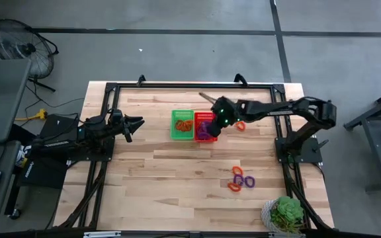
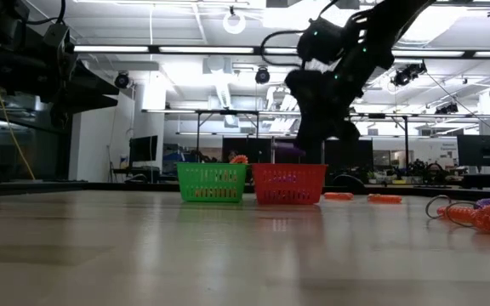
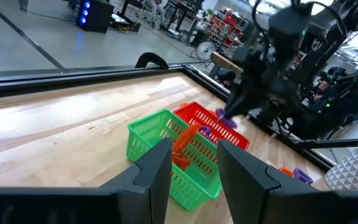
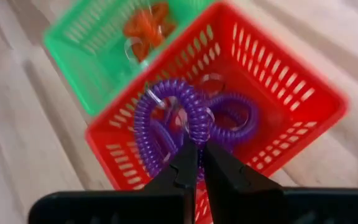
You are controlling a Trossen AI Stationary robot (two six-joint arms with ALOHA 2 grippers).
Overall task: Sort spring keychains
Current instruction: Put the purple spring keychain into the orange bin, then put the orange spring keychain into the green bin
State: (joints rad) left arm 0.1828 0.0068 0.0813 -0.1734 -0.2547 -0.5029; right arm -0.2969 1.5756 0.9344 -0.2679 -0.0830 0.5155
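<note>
Wooden table (image 1: pixel 177 178); right gripper (image 4: pixel 197 149) pinching purple keychain (image 4: pixel 173 112) over red basket (image 4: pixel 291 81) — left gripper (image 3: pixel 194 155) spread.

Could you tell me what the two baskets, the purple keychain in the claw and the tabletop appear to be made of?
The red basket and green basket look like moulded plastic: bright uniform colour, slotted mesh walls. The purple keychain, pinched by the right claw over the red basket, seems to be coiled plastic cord with a small metal ring. The table looks like light wood planks, with visible grain and a low sheen.
</note>
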